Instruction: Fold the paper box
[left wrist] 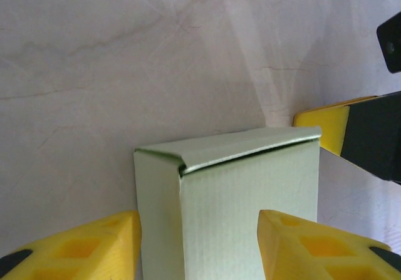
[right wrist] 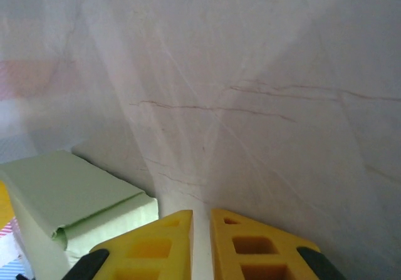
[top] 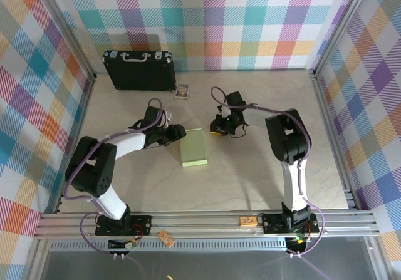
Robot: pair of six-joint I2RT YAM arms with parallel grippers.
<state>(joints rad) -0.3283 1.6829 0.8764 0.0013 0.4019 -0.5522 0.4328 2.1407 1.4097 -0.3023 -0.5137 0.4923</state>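
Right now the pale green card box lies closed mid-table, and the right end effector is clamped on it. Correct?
Not quite. The pale green card box does lie closed mid-table, but the right end effector sits beside it, shut on nothing, as the right wrist view shows.

paper box [top: 194, 147] pale green | fingers [left wrist: 307, 245] yellow | walls [top: 250, 17] plaid

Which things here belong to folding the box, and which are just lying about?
Job:
- box
- left gripper, at the box's far left corner, jaws apart
- right gripper, beside the box's far right corner, jaws nearly together, empty

Lying about:
- case, black, at the back
- card, small, right of the case
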